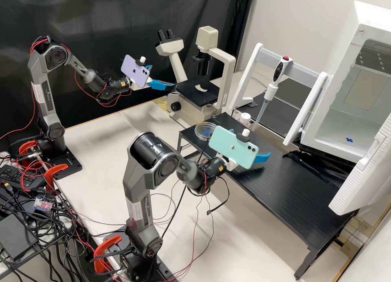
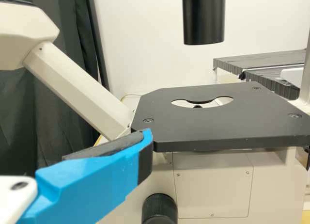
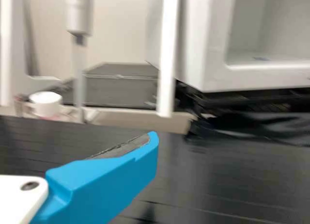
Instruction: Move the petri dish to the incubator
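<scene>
Sitting mid-frame in the high view, the petri dish [image 1: 206,131]'s on the black platform [image 1: 285,192]; left gripper [image 1: 163,76] and right gripper [image 1: 252,144] are both spread pretty wide, holding nothing. Left wrist view: microscope stage [image 2: 208,127] center-right. Right wrist view: incubator [image 3: 213,49], upper right.

The petri dish [image 1: 202,134] lies on the low table [image 1: 285,200], microscope [image 1: 195,95] behind, incubator [image 1: 345,46] right.
</scene>
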You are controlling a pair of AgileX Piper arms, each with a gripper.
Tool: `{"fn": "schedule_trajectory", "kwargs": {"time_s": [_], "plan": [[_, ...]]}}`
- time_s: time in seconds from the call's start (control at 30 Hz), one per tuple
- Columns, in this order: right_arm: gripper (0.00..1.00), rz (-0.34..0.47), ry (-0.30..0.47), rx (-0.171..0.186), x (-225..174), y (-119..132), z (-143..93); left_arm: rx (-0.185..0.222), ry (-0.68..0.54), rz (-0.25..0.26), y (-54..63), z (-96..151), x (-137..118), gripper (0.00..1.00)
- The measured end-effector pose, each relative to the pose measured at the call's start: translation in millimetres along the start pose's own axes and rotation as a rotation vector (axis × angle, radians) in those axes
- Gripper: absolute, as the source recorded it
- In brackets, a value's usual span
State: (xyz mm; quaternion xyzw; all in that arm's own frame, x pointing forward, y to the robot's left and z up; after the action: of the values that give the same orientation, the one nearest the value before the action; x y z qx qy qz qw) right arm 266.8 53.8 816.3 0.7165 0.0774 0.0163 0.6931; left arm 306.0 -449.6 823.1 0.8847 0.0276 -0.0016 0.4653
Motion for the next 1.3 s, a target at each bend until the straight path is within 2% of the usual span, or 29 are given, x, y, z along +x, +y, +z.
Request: {"fn": "schedule_trajectory", "kwargs": {"time_s": [0.13,0.4,0.57,0.87,1.07,1.1,1.3], "plan": [[1.0,-0.058,0.107,-0.005,-11.6,-14.5,-17.4,0.0,0.0,0.0,0.0,0.0,0.0,1.0],[1.0,-0.193,0.208,-0.019,-16.3,-44.7,-36.8,0.0,0.0,0.0,0.0,0.0,0.0,1.0],[1.0,-0.254,0.205,-0.018,-14.3,-59.6,-35.5,0.0,0.0,0.0,0.0,0.0,0.0,1.0],[1.0,-0.299,0.189,-0.018,-12.4,-71.4,-31.4,0.0,0.0,0.0,0.0,0.0,0.0,1.0],[1.0,-0.306,0.192,-0.05,-10.1,-75.3,-29.6,0.0,0.0,0.0,0.0,0.0,0.0,1.0],[0.0,-0.304,0.197,-0.059,-9.9,-75.5,-29.5,0.0,0.0,0.0,0.0,0.0,0.0,1.0],[0.0,-0.29,0.192,-0.054,-4.1,-76.4,-29.8,0.0,0.0,0.0,0.0,0.0,0.0,1.0]]}}
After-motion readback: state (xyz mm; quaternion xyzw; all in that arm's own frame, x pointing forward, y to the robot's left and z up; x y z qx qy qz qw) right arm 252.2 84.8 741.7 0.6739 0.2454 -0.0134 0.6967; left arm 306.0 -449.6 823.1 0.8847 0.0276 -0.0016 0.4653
